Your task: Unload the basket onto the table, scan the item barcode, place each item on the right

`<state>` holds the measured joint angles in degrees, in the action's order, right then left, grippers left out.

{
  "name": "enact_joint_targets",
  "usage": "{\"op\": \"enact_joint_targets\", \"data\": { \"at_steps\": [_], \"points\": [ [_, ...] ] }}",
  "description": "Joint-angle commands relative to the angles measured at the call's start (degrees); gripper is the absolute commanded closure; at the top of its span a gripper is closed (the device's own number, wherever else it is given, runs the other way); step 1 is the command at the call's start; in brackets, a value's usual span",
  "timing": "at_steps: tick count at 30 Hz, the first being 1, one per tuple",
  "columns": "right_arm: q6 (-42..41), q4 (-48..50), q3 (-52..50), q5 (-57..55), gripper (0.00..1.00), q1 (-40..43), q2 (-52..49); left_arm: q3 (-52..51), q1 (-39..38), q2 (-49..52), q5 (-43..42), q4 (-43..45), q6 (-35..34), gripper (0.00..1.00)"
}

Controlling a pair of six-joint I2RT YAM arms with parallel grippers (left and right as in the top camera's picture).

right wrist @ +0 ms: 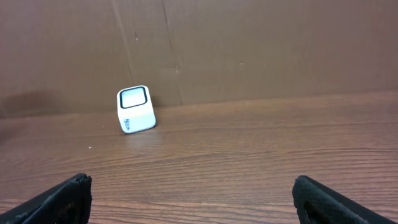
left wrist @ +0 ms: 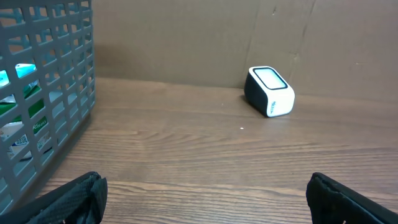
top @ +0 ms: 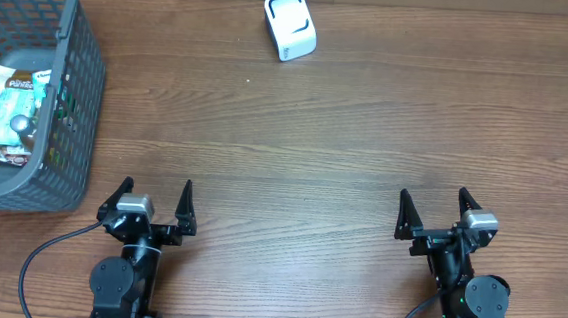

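Note:
A white box-shaped scanner (top: 290, 24) with a dark window stands at the far middle of the wooden table, also seen as the scanner (left wrist: 269, 91) and the scanner (right wrist: 135, 109). Packaged items (top: 6, 115) lie inside the grey basket (top: 79, 85) at the left; through the basket wall (left wrist: 59, 106) the packets (left wrist: 22, 118) show. My left gripper (top: 156, 202) rests open at the near left edge, nothing between its fingers. My right gripper (top: 433, 211) stands open at the near right, also empty. Both are far from the scanner and the basket's contents.
A brown cardboard wall (right wrist: 261, 43) backs the table behind the scanner. The basket sits just left of and beyond my left gripper. Cables (top: 36, 262) run by the arm bases at the near edge.

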<state>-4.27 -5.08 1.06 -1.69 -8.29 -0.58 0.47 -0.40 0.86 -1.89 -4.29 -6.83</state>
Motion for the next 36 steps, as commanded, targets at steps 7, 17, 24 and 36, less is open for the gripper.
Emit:
{"op": "enact_joint_targets", "data": {
  "at_steps": [7, 17, 24, 36],
  "points": [
    [0.2, 0.4, -0.6, 0.3, 0.0, 0.2, 0.4, -0.2, -0.4, -0.5, 0.4, -0.1, 1.3, 0.0],
    [0.2, 0.4, -0.6, 0.3, 0.0, 0.2, 0.4, -0.2, -0.4, -0.5, 1.9, 9.9, 1.3, 0.0],
    [0.2, 0.4, -0.6, 0.3, 0.0, 0.2, 0.4, 0.0, -0.4, -0.5, 2.1, 36.2, 1.9, 0.0],
    [0.3, 0.4, -0.6, 0.3, 0.0, 0.2, 0.4, 23.8, -0.4, -0.5, 0.8, 24.9, 10.0, 0.0]
  ]
}}
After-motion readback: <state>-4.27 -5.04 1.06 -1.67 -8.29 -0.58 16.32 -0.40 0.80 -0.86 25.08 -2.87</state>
